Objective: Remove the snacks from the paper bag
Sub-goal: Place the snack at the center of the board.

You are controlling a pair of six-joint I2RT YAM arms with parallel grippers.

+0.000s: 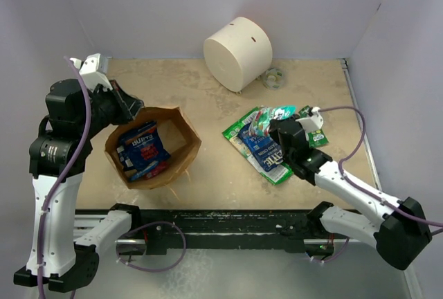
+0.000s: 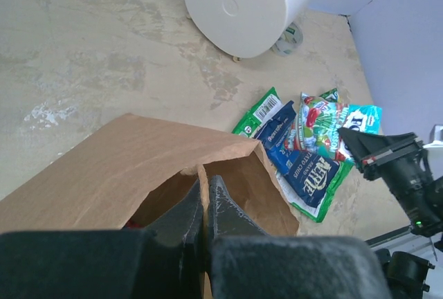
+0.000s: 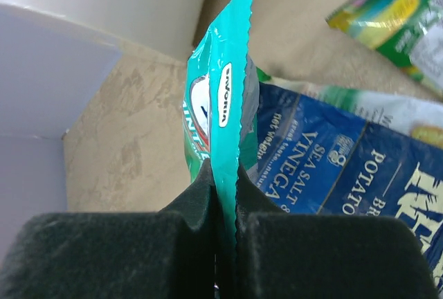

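Observation:
The brown paper bag [image 1: 178, 148] lies open on the left of the table. A dark blue packet [image 1: 142, 143] and a red one [image 1: 156, 171] lie inside it. My left gripper [image 1: 131, 110] is shut on the bag's rim; in the left wrist view the paper edge sits between its fingers [image 2: 205, 189]. A pile of green and blue snacks [image 1: 259, 148] lies right of the bag and also shows in the left wrist view [image 2: 304, 167]. My right gripper [image 1: 274, 130] is shut on a teal packet [image 3: 225, 91], held edge-up over the blue sea-salt packet [image 3: 325, 167].
A big white cylinder [image 1: 237, 53] lies at the back centre, with a small clear tape roll [image 1: 274, 77] to its right. Grey walls close the back and both sides. A green packet [image 3: 387, 15] lies beyond the pile in the right wrist view.

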